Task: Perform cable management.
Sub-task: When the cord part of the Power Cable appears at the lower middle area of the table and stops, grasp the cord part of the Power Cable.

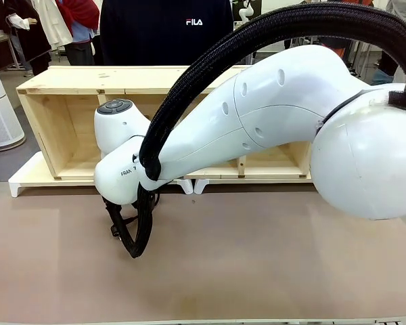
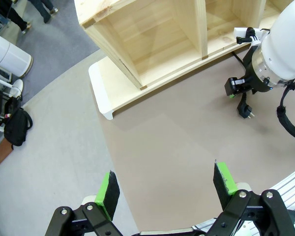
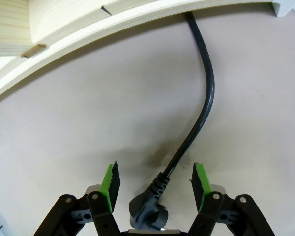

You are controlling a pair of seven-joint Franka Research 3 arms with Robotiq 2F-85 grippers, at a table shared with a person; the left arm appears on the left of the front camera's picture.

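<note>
The plug [image 3: 147, 212] of the cable [image 3: 202, 98] lies flat on the table [image 1: 257, 257], just in front of the shelf [image 3: 64, 29], and it is between the fingers of my right gripper [image 3: 155, 172]. Its long axis runs from my palm straight out toward the shelf, so it lies across the line on which my jaws close. The cord leaves the plug, bends a little and goes out of sight under the front edge of the shelf. My jaws there stand fairly wide: the green pads [image 3: 109, 179] are one on each side of the plug and touch neither it nor the cord. I judge that a plain squeeze will take the plug by its two sides. This arm is clearly the nearer one. My left gripper [image 2: 166, 186] hangs well apart from the shelf, above the table's edge, with its jaws wide and nothing in them. The table before the shelf is flat and matt and bare around the plug. There is room to lift, but the shelf front is near, and pulling away from it could tighten the cord.
</note>
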